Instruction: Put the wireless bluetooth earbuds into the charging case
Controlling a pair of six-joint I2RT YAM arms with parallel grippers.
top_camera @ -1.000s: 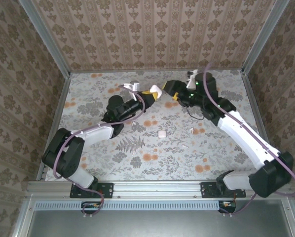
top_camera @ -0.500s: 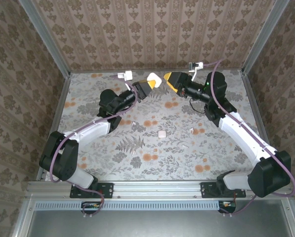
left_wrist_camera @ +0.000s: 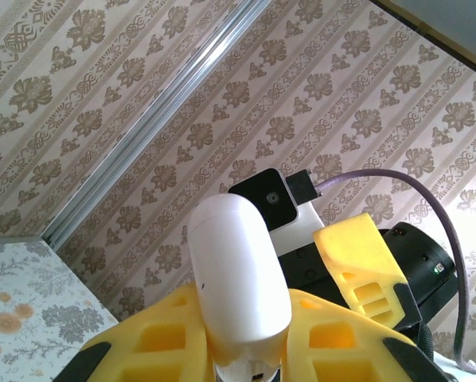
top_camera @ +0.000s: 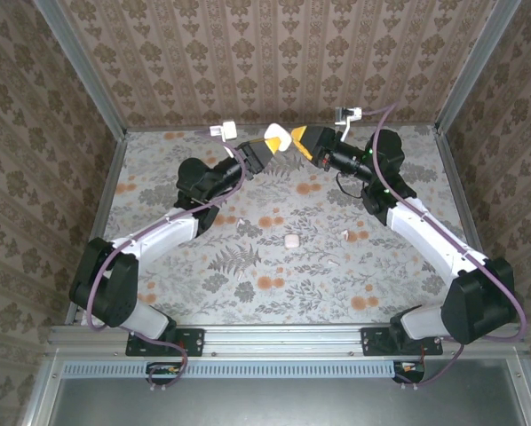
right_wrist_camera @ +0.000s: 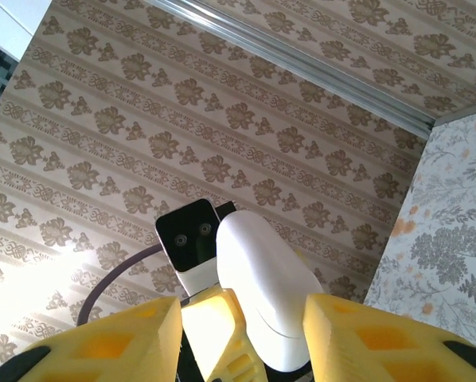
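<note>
While L gripper (top_camera: pixel 272 143) is clamped tight on a white charging case (top_camera: pixel 279 138), gripping its lower end w/ the rounded top poking out past the yellow fingertips, R gripper (top_camera: pixel 300 138) meets it nose to nose. R's jaws stand part-open, one either side of that same case; can't tell if a pad touches it. Top view gives the layout: both grippers are raised by the back wall, tips nearly meeting. Well below them, back toward the arm bases, the earbuds (top_camera: pixel 346 235) lie on the floral table (top_camera: pixel 274 306) as two tiny white bits under R's forearm side. A second case (top_camera: pixel 291 240) lies just beside them, under the gap btwn the grippers. L wrist view gives the close-up: smooth glossy shell, tiny dark dot on its flank and a dark port-like slot at its lower end, w/ R's wrist camera block (left_wrist_camera: pixel 274 199) right behind it. R wrist view gives the other face: the case sits nearer one of R's fingers, w/ an L finger (right_wrist_camera: pixel 222 334) alongside.
</note>
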